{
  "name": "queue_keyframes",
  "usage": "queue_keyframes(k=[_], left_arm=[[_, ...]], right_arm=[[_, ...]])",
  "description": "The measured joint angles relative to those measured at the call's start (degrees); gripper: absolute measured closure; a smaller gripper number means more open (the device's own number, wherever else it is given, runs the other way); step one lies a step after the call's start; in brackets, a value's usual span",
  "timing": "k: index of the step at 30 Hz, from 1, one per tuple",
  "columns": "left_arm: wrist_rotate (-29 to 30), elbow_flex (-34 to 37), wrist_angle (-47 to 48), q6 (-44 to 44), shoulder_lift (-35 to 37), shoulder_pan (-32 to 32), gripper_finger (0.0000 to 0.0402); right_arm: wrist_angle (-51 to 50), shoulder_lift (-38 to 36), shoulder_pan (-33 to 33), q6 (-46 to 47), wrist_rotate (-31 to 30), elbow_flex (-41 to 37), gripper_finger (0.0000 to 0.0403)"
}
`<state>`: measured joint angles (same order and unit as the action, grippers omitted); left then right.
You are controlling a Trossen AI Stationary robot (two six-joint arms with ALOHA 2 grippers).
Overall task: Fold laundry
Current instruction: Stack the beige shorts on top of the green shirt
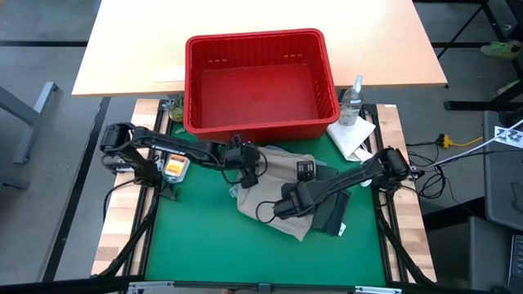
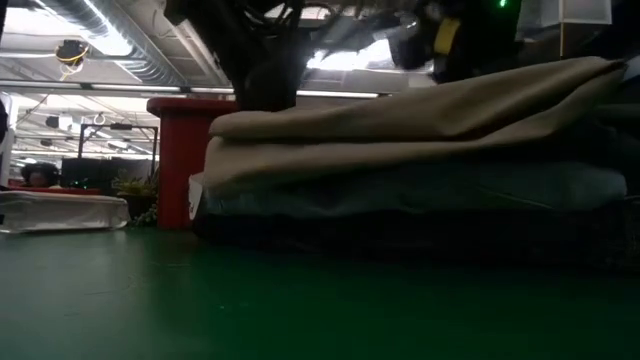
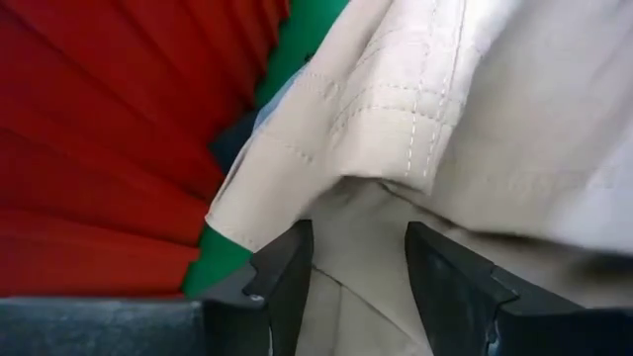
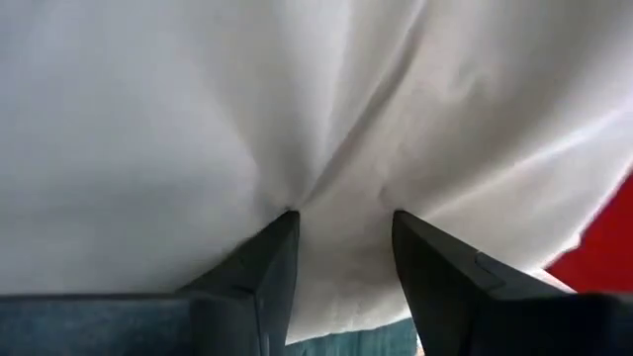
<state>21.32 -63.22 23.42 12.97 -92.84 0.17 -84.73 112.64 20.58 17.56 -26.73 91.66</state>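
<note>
Left gripper point(image 3: 351, 287) open over the beige khaki piece point(image 3: 514, 129), the two dark fingers point(image 3: 287, 282) apart. Right next to it, on the far side, the ribbed wall of the red basket point(image 3: 99, 148), with a strip of green mat point(image 3: 223, 259) and a sliver of light blue denim point(image 3: 272, 99) showing between basket and khaki. From above, left gripper point(image 1: 243, 166) at the pile's edge nearest the basket point(image 1: 260, 122).

Right gripper point(image 4: 341, 257) likewise open at pale cloth, creases running into the gap between its fingers point(image 4: 267, 262). From above, right gripper point(image 1: 288, 204) over the near part of the khaki point(image 1: 278, 167), a dark olive green piece point(image 1: 333, 214) just beside it. Farther off toward the right arm's base, a white cloth point(image 1: 353, 137) and a clear bottle point(image 1: 351, 102) by the basket's corner.

At table height, garments stacked: khaki point(image 2: 400, 130) on top, light denim point(image 2: 400, 190) under it, dark navy jeans point(image 2: 400, 235) lowest, blocking most of the basket point(image 2: 180, 160) behind.
</note>
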Motion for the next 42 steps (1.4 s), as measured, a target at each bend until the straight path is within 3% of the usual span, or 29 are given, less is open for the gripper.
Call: queue_keyframes(k=[9,16,21,29,33,42], left_arm=[[0.4,0.0,-0.1,-0.1,6.9,-0.4,0.0241],[-1.2,0.0,-2.2,0.4,9.7,-0.5,0.0241],[-6.5,0.0,-5.2,1.5,7.6,-1.1,0.0241],[-5.3,0.0,-11.2,1.5,2.0,0.0,0.0241],[-1.7,0.0,-13.5,1.5,-1.0,2.0,0.0241],[-0.9,-0.1,-16.1,1.5,-2.8,5.7,0.0241]], right_arm=[[-2.5,-4.1,0.0,0.0,-7.1,7.2,0.0236],[-3.5,-5.4,-0.8,0.1,-12.6,7.7,0.0236],[-3.5,-5.4,-3.9,0.0,-12.7,6.7,0.0236],[-3.3,-5.4,-9.6,-0.1,-11.2,3.1,0.0236],[-3.3,-5.4,-11.8,-0.1,-10.4,1.1,0.0236],[0.0,-5.4,-13.9,0.1,-7.7,-4.7,0.0236]])
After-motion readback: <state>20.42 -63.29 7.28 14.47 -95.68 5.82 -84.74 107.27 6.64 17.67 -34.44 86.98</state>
